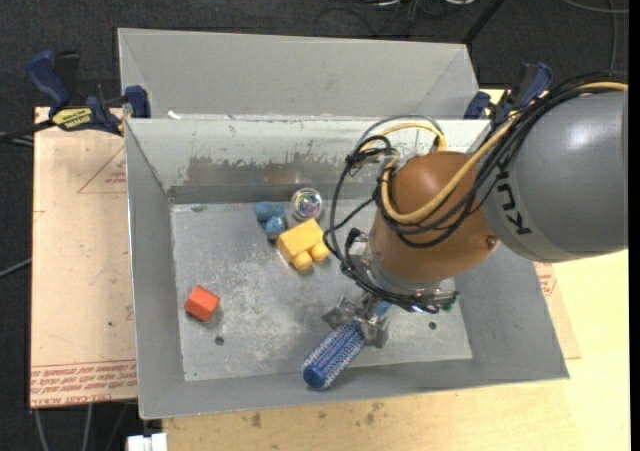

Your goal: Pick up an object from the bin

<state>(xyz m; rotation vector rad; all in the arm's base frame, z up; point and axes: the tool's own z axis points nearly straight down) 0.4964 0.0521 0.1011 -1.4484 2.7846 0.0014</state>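
Item: gripper point(360, 321), hanging low over the front middle of the grey bin point(150, 239), under the arm's orange cover point(430, 224). It is sitting at the upper end of a blue bristled cylinder, brush-like point(332, 355), which is lying slantwise near the front wall. Jaw state: cannot be told, since the cover and cables are hiding the opening, and nothing is showing as held. Other contents: a yellow block point(303, 243), two small blue pieces point(270, 218) and a shiny ball point(306, 203) are lying clustered toward the back, apart from the gripper; an orange cube point(202, 303) is lying alone at the left. Risks, as judged: the gripper is meeting the cylinder at its very end rather than its middle, so a lift is likely tipping it and letting it swing or slide out; the round, bristly body is likely rolling or yielding under a squeeze; the front wall is standing close, so a nudge is perhaps pushing the cylinder against it and out of easy reach.
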